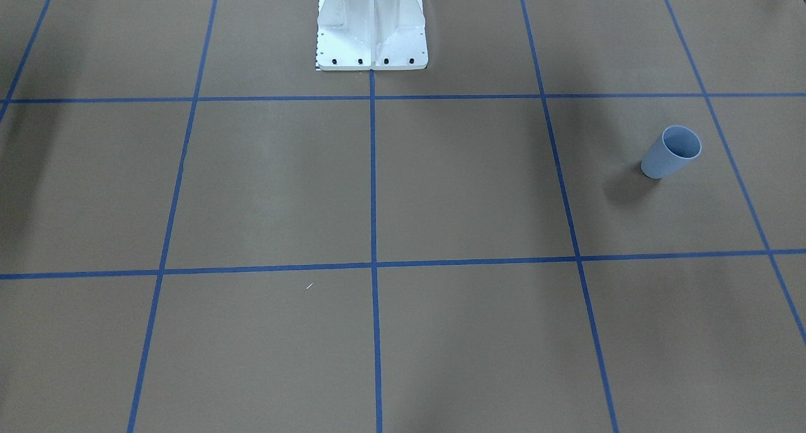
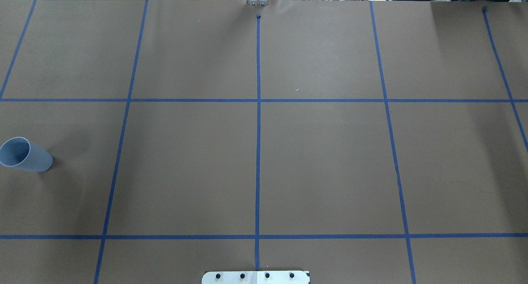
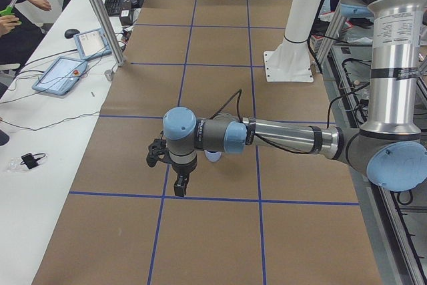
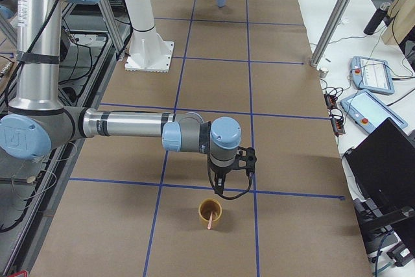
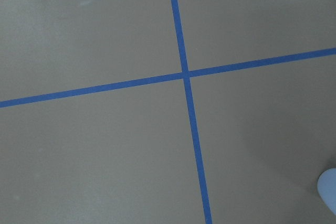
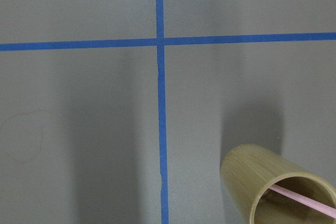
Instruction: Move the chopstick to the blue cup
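The pale-blue cup [image 1: 671, 151] stands upright on the brown table, far on the robot's left side [image 2: 24, 155]. Its edge shows at the lower right of the left wrist view [image 5: 328, 184]. The pale-pink chopstick [image 6: 307, 199] leans inside a bamboo-coloured cup [image 6: 273, 187] on the robot's right side [image 4: 210, 212]. My right gripper [image 4: 222, 191] hangs just above and behind that bamboo cup. My left gripper [image 3: 180, 188] hangs over the table next to the blue cup [image 3: 212, 157]. Both grippers show only in the side views, so I cannot tell whether they are open or shut.
The white robot base [image 1: 371, 30] stands at the table's middle edge. Blue tape lines divide the brown table into squares. A side bench with tablets [image 3: 63, 71] and metal posts [image 4: 331, 24] runs along the operators' side. People sit at the far left [image 3: 17, 11].
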You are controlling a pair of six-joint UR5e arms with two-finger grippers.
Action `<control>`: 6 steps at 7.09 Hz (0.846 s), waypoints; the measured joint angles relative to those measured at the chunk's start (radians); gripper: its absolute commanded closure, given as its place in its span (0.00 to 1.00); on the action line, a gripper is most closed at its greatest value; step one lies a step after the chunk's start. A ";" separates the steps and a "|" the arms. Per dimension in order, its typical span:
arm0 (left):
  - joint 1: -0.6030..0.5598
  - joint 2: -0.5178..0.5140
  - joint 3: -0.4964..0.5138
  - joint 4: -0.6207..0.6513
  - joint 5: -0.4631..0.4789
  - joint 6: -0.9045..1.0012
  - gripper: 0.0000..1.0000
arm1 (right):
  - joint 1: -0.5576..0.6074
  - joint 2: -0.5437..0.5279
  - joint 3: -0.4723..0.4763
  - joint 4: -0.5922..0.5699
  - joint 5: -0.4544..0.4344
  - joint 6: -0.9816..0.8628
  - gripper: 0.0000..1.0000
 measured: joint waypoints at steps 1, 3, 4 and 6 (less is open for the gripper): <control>0.000 0.000 0.001 0.000 -0.001 0.000 0.02 | 0.007 0.000 0.000 0.000 0.002 0.001 0.00; 0.000 0.000 0.001 0.000 -0.001 0.000 0.02 | 0.018 0.000 -0.001 0.000 0.005 0.001 0.00; 0.000 0.000 0.000 0.000 -0.001 0.000 0.02 | 0.019 -0.001 -0.002 0.000 0.005 0.001 0.00; 0.000 0.003 -0.001 0.000 -0.001 0.001 0.02 | 0.020 -0.002 -0.002 0.000 0.007 0.000 0.00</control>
